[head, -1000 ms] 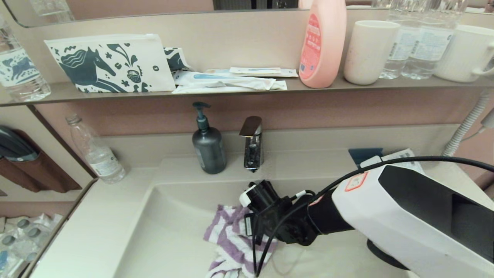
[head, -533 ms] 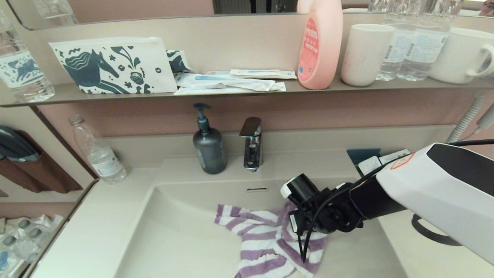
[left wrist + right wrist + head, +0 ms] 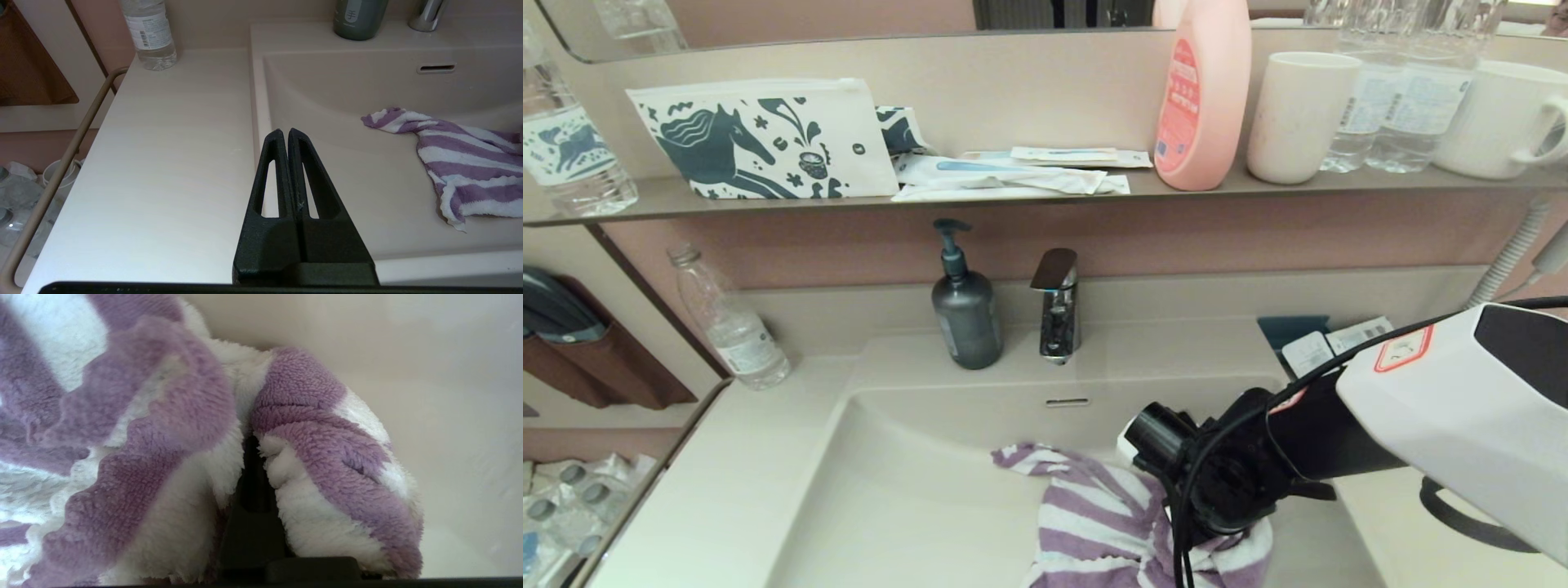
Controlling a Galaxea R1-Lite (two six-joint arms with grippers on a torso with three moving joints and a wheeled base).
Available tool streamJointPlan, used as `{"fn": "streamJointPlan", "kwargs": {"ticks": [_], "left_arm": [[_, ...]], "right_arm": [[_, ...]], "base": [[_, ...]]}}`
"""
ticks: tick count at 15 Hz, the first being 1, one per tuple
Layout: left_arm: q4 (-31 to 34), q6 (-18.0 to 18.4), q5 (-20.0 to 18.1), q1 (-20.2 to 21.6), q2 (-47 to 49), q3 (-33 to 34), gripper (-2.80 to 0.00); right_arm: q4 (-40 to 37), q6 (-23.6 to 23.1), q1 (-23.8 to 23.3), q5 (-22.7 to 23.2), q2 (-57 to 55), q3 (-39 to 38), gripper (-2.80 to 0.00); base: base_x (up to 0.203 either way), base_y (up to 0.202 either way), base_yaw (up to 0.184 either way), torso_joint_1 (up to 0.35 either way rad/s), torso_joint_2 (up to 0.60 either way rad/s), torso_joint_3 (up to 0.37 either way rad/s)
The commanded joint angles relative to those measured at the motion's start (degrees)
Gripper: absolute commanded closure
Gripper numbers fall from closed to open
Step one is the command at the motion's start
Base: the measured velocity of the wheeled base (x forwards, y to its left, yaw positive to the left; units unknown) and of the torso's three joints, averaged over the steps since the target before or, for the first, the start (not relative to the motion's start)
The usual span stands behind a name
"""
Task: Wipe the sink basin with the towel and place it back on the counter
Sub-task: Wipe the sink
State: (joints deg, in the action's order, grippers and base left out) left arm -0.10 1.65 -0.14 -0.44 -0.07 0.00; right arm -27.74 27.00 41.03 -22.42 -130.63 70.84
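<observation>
The purple and white striped towel lies bunched in the near right part of the cream sink basin. My right gripper is shut on the towel, whose folds bulge round its dark fingers. In the head view the black wrist covers those fingers. The overflow slot shows on the back wall; the drain plug is hidden. My left gripper is shut and holds nothing, over the basin's left rim beside the counter. From there the towel is seen off to the right.
A grey soap dispenser and chrome tap stand behind the basin. A water bottle is at the counter's back left, small packets at the back right. The shelf above holds a horse-print pouch, pink bottle and cups.
My right gripper has dragged the towel from the basin's middle to the right, then toward the near right corner. The towel has bunched up under it.
</observation>
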Motion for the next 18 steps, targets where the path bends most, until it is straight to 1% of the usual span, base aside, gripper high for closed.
{"fn": "streamJointPlan", "kwargs": {"ticks": [1,3,4,6,10,11,13,14,18], "left_arm": [[0.01,0.02,-0.03,0.00,0.07,0.00,0.00],[0.01,0.02,-0.03,0.00,0.07,0.00,0.00],[0.01,0.02,-0.03,0.00,0.07,0.00,0.00],[0.01,0.02,-0.03,0.00,0.07,0.00,0.00],[0.01,0.02,-0.03,0.00,0.07,0.00,0.00],[0.01,0.02,-0.03,0.00,0.07,0.00,0.00],[0.01,0.07,-0.03,0.00,0.07,0.00,0.00],[0.01,0.02,-0.03,0.00,0.07,0.00,0.00],[0.01,0.02,-0.03,0.00,0.07,0.00,0.00]], "right_arm": [[0.39,1.27,3.06,3.01,-4.75,1.97,0.00],[0.29,3.22,6.52,7.63,-7.93,7.97,0.00],[0.18,3.79,7.83,9.05,-8.99,11.55,0.00],[-0.30,4.23,10.18,10.83,-11.38,19.59,0.00],[-1.19,4.45,14.71,13.33,-19.00,38.07,0.00],[-0.42,4.42,15.99,13.96,-20.92,41.45,0.00],[7.47,3.79,18.08,14.78,-21.82,42.60,0.00],[9.71,2.96,18.33,12.81,-21.50,42.55,0.00],[18.73,1.29,18.29,-1.68,-22.47,41.62,0.00]], "base": [[0.000,0.000,0.000,0.000,0.00,0.000],[0.000,0.000,0.000,0.000,0.00,0.000],[0.000,0.000,0.000,0.000,0.00,0.000],[0.000,0.000,0.000,0.000,0.00,0.000],[0.000,0.000,0.000,0.000,0.00,0.000],[0.000,0.000,0.000,0.000,0.00,0.000],[0.000,0.000,0.000,0.000,0.00,0.000],[0.000,0.000,0.000,0.000,0.00,0.000],[0.000,0.000,0.000,0.000,0.00,0.000]]}}
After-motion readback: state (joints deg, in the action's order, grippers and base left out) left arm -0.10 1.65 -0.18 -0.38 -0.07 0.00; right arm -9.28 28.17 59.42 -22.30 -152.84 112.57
